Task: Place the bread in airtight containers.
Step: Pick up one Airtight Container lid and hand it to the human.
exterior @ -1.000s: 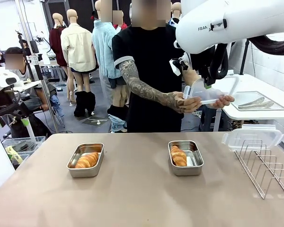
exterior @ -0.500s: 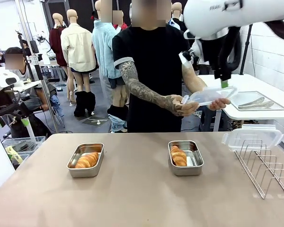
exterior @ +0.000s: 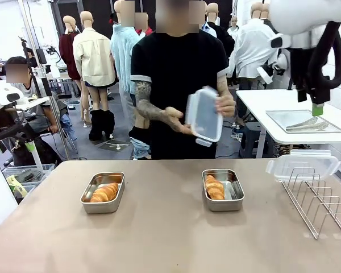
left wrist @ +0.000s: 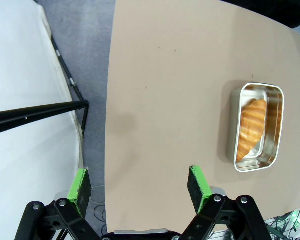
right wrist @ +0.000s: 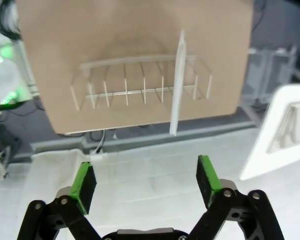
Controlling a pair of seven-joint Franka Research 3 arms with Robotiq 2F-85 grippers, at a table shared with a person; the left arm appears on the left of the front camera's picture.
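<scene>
On the table [exterior: 159,239]: croissants [exterior: 104,192] lay in both steel containers [exterior: 102,208].
Lids: one lid [exterior: 204,114] in the person's hands [exterior: 225,105], second lid [exterior: 303,165] by the rack [exterior: 324,210].
Left gripper [left wrist: 140,182], right gripper [right wrist: 146,181]: spread wide, empty.
Remaining: sealing.

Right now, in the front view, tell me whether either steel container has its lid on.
No: the left container and the right container stand open; the person holds a clear lid.

Bright, even light casts only soft shadows on the worktop [exterior: 159,227]. The right wrist view is hazy, perhaps motion-blurred; the wire rack [right wrist: 126,92] at 12 o'clock smears.
</scene>
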